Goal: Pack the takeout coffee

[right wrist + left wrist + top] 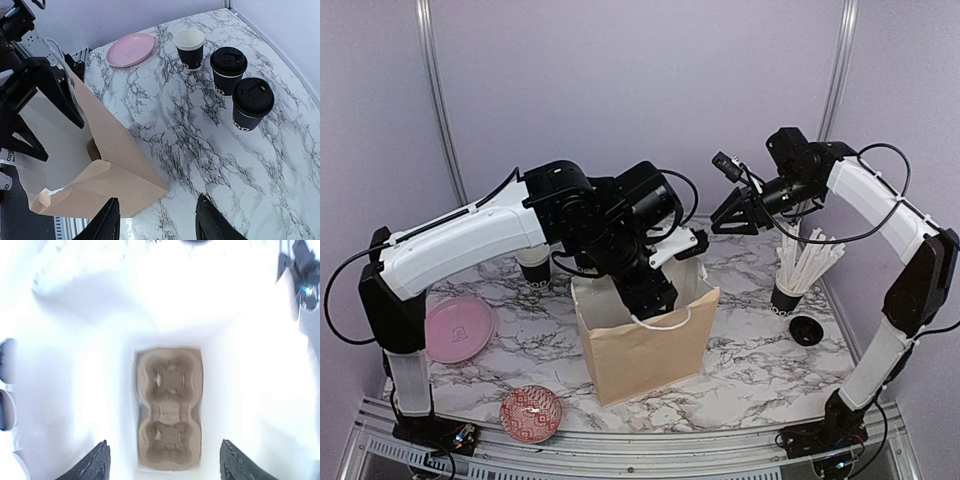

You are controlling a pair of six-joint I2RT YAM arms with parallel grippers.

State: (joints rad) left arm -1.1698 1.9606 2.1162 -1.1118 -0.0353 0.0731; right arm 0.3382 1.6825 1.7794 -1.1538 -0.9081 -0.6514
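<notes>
Three small black coffee cups stand on the marble table in the right wrist view: one open with a white inside [189,47] and two with black lids [228,69] [252,103]. In the top view only one cup [535,269] shows behind the left arm. The brown paper bag [645,345] stands open at the centre. My left gripper [655,293] is open and empty in the bag's mouth; its view [165,466] looks down on a cardboard cup carrier [170,407] at the bag's bottom. My right gripper [733,216] [159,222] is open and empty, held high to the right of the bag [95,185].
A black cup full of white straws [792,285] and a small round black lid [807,331] stand at the right. A pink plate [456,328] [131,49] lies at the left, a red patterned bowl [531,413] near the front edge.
</notes>
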